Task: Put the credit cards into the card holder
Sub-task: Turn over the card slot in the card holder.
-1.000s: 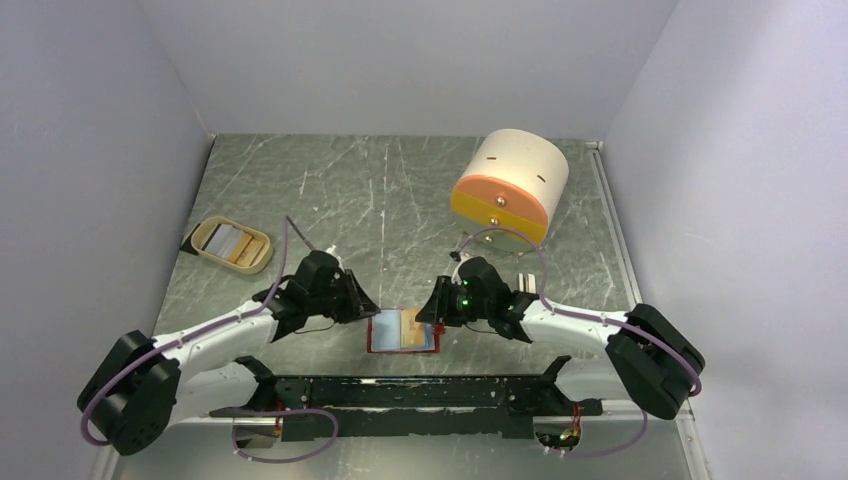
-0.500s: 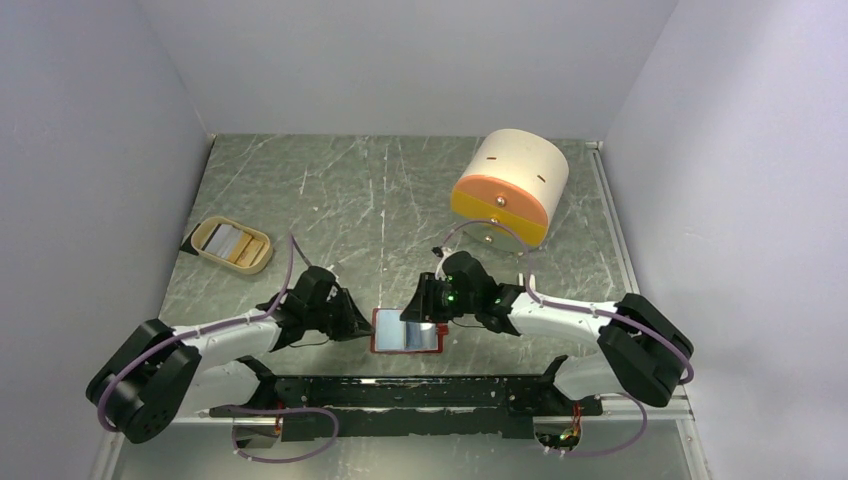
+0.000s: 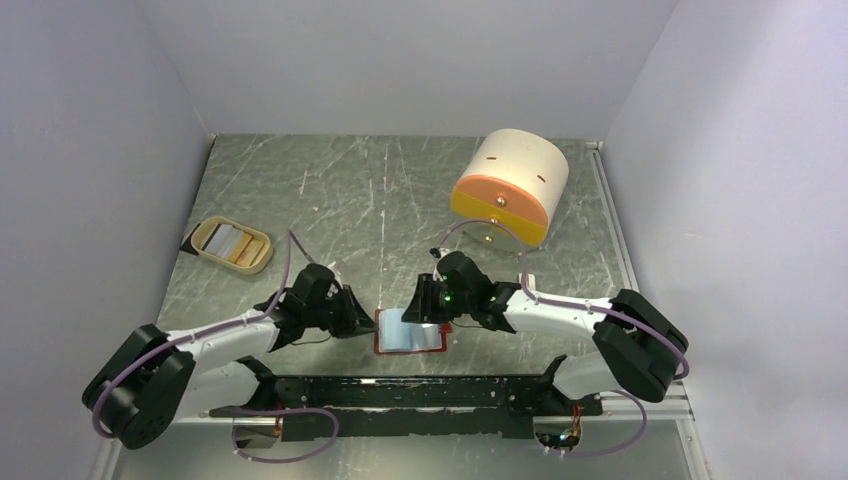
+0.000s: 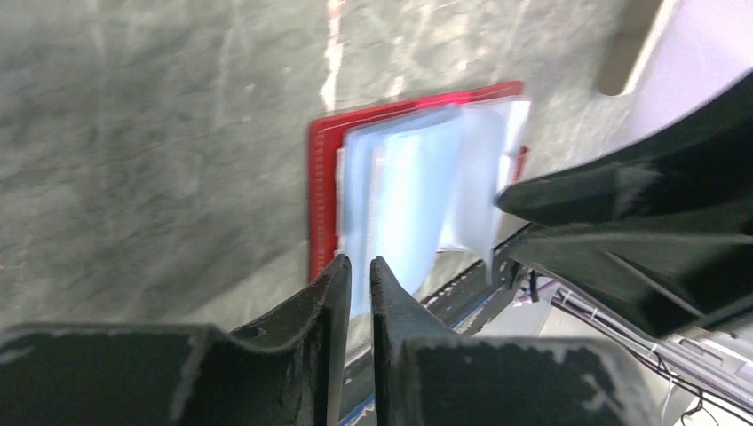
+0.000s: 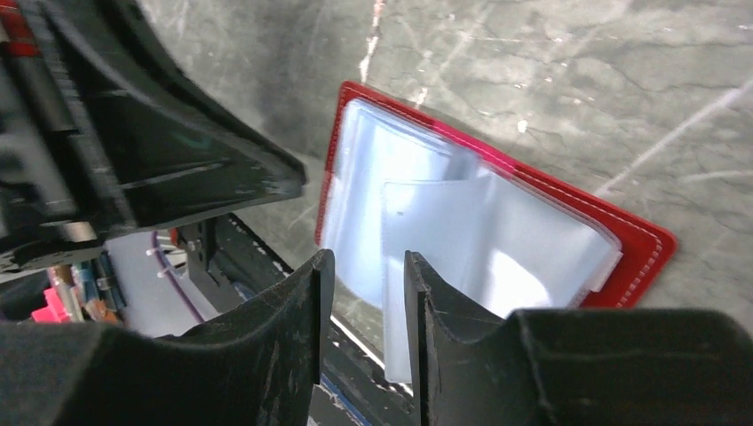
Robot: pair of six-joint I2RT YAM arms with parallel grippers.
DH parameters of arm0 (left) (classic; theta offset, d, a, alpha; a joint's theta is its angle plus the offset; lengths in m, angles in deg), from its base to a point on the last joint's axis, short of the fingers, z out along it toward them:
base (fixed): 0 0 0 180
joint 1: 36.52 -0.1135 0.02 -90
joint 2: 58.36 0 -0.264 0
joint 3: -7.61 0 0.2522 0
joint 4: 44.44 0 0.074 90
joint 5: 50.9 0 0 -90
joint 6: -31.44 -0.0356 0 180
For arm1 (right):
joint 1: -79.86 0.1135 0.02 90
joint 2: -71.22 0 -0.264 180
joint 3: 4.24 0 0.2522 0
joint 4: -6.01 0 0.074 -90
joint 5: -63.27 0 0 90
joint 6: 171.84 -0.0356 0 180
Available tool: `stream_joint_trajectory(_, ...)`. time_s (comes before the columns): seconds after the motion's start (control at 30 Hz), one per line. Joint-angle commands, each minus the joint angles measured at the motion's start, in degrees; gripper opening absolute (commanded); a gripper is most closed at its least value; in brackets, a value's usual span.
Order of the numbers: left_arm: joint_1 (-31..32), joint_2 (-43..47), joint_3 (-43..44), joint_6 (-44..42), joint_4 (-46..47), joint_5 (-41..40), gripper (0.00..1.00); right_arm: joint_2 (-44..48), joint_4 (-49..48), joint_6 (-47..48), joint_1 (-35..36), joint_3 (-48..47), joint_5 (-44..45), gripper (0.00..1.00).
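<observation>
The red card holder (image 3: 408, 333) lies open near the table's front edge, its pale blue sleeves up (image 4: 404, 186) (image 5: 497, 226). My left gripper (image 3: 365, 322) (image 4: 360, 264) is at the holder's left edge. It is nearly shut, with only a thin slit and nothing in it. My right gripper (image 3: 413, 312) (image 5: 366, 262) hovers open over the sleeves. One loose clear sleeve leaf (image 5: 395, 293) hangs between its fingers, lying against the right finger. The credit cards (image 3: 230, 241), pale and tan, lie in the beige tray at the left. No card shows in the holder.
The beige oval tray (image 3: 256, 267) sits at mid-left. A big cream-and-orange cylinder (image 3: 510, 185) lies on its side at the back right. The black base rail (image 3: 420, 395) runs just in front of the holder. Grey walls close in both sides.
My right gripper has moved left over the holder. A sleeve leaf now covers the orange patch seen a second ago. My left gripper has slid to the holder's left edge and closed a little.
</observation>
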Motion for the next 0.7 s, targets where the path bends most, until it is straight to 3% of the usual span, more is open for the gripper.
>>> stream_joint_trajectory(0.0, -0.32, 3.25, 4.27, -1.49, -2.84, -1.4, 0.21, 1.85, 4.91, 2.25, 0.3, -0.86, 4.99, 0.39)
stream_joint_trajectory(0.67, 2.31, -7.12, 7.5, -1.0, 6.51, 4.93, 0.21, 8.88, 16.7, 5.08, 0.29, 0.87, 18.73, 0.35)
